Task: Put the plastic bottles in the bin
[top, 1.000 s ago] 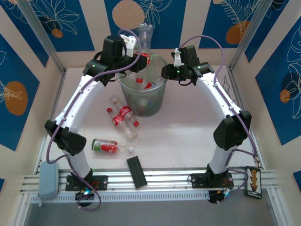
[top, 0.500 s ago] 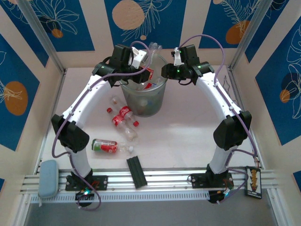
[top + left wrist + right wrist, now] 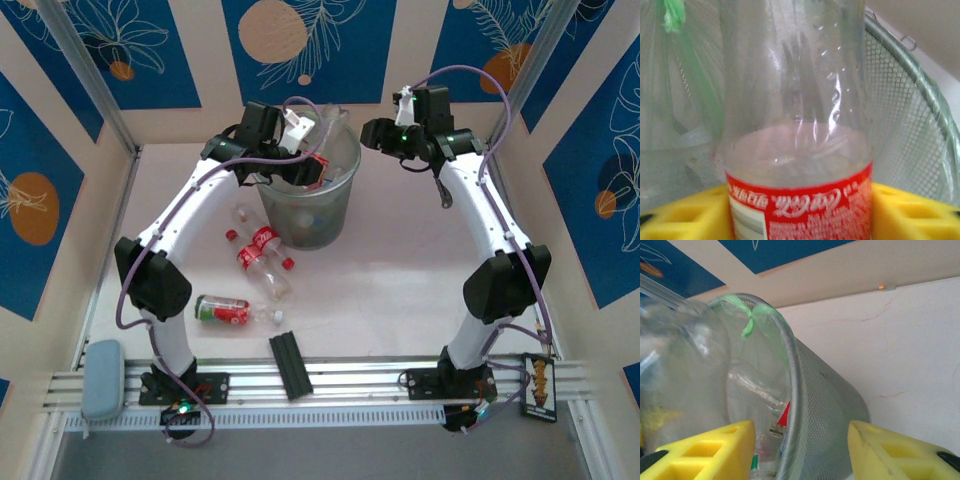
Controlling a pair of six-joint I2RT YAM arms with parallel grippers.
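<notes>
While the left gripper (image 3: 316, 165) (image 3: 800, 217) is letting go of a red-labelled bottle (image 3: 327, 130) (image 3: 795, 125) between its 2 yellow pads (image 3: 910, 212), inside the bin's (image 3: 312, 215) (image 3: 912, 125) (image 3: 825, 405) mouth, the right gripper (image 3: 372, 133) (image 3: 800, 450) hangs spread and empty just beside the bin's right rim. Other bottles (image 3: 262, 250) lie on the table (image 3: 400, 280) before the bin.

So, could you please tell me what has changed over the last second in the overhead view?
The left end effector, now letting go of a red-labelled bottle, moved down from above the bin into its mouth. The right end effector, open, pulled away from the rim toward the far right. The bottles on the table and the black bar stayed put.
</notes>
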